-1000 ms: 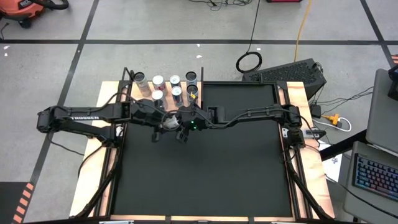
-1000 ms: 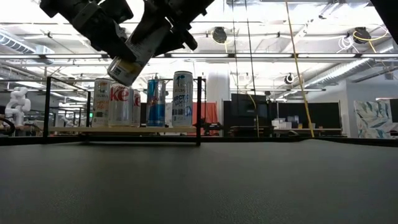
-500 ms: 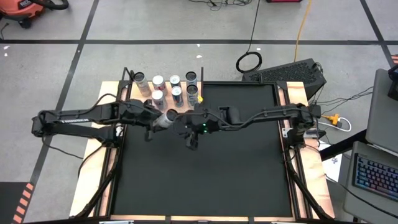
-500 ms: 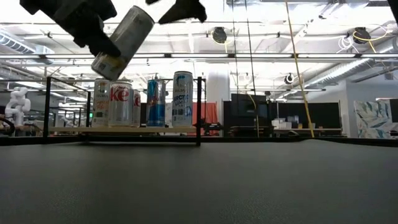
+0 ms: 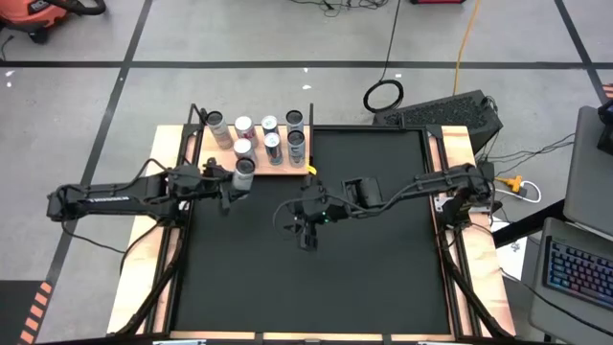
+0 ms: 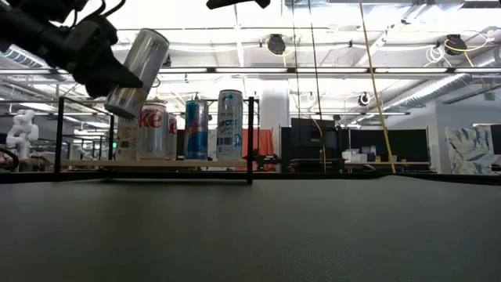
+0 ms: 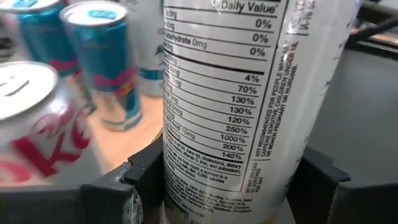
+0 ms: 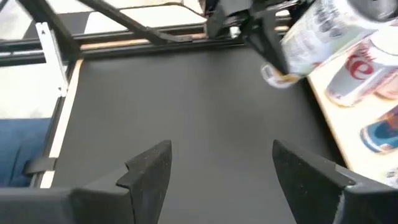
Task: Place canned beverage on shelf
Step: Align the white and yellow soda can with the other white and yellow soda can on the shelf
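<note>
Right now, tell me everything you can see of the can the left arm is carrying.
The silver can is tall and slim, looks like metal, with a white nutrition panel in black print. The left end effector grips it a little below its middle, a dark finger on each side. It hangs tilted in the air, top leaning toward the right arm's side, at the front edge of the shelf, touching nothing else visible. The top is unopened as far as I can tell.

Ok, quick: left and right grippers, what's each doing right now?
Left gripper: shut on the tall silver beverage can, tilted, near the light-wood shelf.
Right gripper: open, empty, above the black mat.
</note>
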